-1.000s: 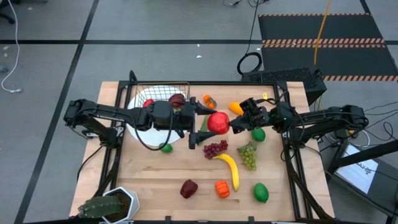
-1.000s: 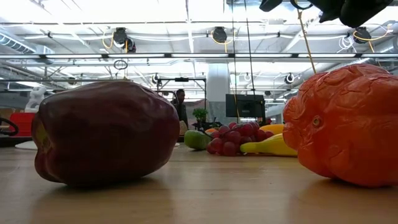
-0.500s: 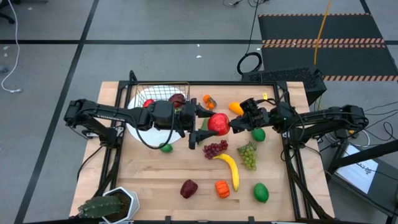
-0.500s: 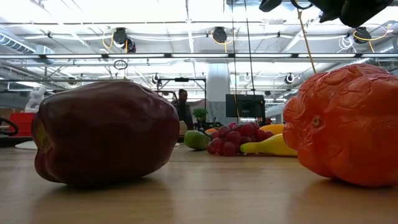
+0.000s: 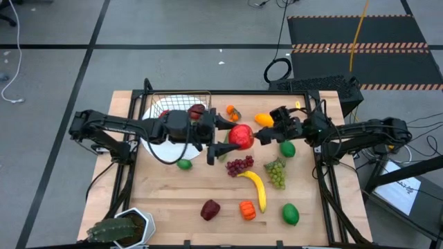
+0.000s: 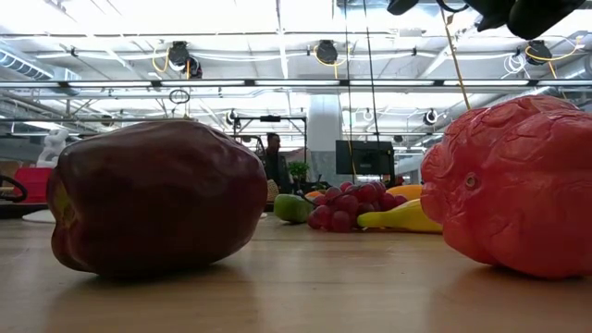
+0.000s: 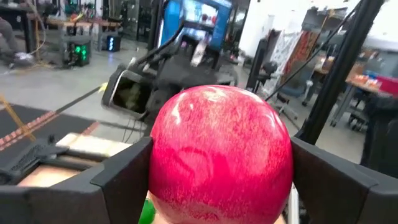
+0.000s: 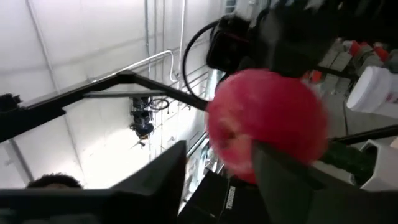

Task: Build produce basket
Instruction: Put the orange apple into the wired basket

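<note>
Nearest the table's front edge, a dark red pepper [image 5: 210, 209], an orange pepper [image 5: 247, 209] and a green lime [image 5: 290, 214] were seen lying in a row on the wooden table [image 5: 166, 200], with a spiky potted plant [image 5: 121, 230] at the front left corner. In the low view the dark red pepper [image 6: 155, 196] and the wrinkled orange pepper [image 6: 513, 185] filled the foreground. Farther back, a yellow banana [image 5: 255, 187] was laid beside green grapes [image 5: 276, 171] and purple grapes [image 5: 239, 164], and a small lime [image 5: 184, 164] was seen just in front of the round white plate [image 5: 163, 149]. Above the middle of the table a glossy red apple [image 5: 240, 136], round and faintly streaked, was held off the surface by the left gripper [image 5: 225, 137], its fingers clenched on the apple's sides, as the left wrist view showed the apple [image 7: 221, 154] wedged between them. The right gripper [image 5: 266, 135] was placed just beside the apple on its far side from the left arm, with its fingers spread apart and the apple [image 8: 267, 124] seen beyond them; contact could not be told. A green fruit [image 5: 288, 149] lay under the right arm. Toward the back, the basket [image 5: 181, 101] of thin dark wire was seen at the rear left, overlapping the plate, with a dark red fruit [image 5: 196, 111] at its edge, and a small orange fruit [image 5: 232, 112] and a yellow-orange mango [image 5: 264, 120] lay nearby.
</note>
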`<state>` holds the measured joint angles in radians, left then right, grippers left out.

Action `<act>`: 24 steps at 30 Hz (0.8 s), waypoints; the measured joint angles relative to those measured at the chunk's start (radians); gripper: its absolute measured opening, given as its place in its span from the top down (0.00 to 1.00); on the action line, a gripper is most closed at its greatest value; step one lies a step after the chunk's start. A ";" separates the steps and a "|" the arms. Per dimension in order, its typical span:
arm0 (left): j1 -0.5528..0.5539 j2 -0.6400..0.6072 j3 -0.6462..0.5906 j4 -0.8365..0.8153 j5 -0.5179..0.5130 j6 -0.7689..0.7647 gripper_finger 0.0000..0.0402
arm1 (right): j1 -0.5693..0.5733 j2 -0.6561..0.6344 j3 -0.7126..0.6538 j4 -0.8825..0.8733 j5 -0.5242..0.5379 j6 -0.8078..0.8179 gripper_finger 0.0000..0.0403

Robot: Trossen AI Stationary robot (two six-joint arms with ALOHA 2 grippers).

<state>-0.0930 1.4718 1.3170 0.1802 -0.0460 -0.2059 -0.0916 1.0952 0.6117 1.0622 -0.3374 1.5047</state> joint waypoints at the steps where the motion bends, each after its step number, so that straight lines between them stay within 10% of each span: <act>1: -0.001 -0.010 0.000 0.005 0.001 -0.003 0.16 | -0.008 -0.007 0.000 -0.018 0.000 0.000 0.49; 24: 0.110 -0.345 0.001 -0.452 -0.227 0.023 0.14 | -0.106 -0.141 -0.001 -0.520 -0.002 -0.373 0.34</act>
<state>0.0169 1.1270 1.3178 -0.2713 -0.2729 -0.1825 -0.1978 0.9538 0.6109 0.5426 -0.3393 1.1313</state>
